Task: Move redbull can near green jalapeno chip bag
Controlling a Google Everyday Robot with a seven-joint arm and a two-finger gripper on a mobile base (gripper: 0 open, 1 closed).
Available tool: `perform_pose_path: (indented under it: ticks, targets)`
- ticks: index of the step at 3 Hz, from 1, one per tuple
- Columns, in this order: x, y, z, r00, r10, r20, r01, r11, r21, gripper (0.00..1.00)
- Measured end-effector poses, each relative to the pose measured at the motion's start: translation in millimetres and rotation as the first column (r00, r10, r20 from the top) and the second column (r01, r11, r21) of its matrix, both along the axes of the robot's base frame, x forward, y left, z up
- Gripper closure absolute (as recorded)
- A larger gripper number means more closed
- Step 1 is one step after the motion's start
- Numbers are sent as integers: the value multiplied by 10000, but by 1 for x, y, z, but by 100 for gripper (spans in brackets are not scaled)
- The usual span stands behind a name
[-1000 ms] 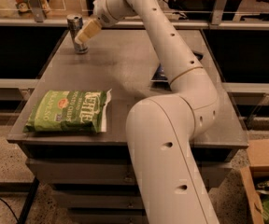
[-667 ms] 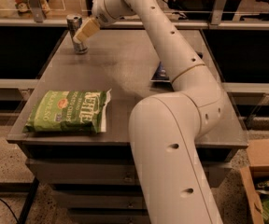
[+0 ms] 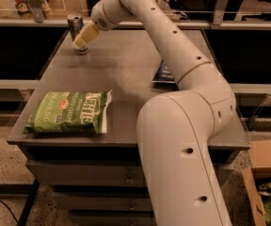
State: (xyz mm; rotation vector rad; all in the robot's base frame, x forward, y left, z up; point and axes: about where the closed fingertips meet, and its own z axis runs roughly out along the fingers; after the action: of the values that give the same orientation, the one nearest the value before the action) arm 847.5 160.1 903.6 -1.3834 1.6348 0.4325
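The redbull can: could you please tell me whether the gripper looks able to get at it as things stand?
Probably yes: the gripper is right beside the redbull can at the far left corner of the table, with nothing between them.

Table [image 3: 126, 69]: chip bag [image 3: 67, 113], can [image 3: 74, 25] at gripper [image 3: 83, 37]
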Motion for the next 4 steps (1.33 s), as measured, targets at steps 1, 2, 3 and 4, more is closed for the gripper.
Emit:
perform_pose_path:
  ticks: [1, 2, 3, 4]
  targets:
    - [-5, 13, -15, 9990, 308, -311, -302, 9994, 193, 0]
    - [-6, 27, -25, 9972, 618, -425, -603, 9975, 368, 0]
    - [-4, 36, -28, 9957, 838, -402, -817, 9954, 508, 16]
    - [-2, 42, -28, 9951, 925, -359, -904, 9944, 557, 39]
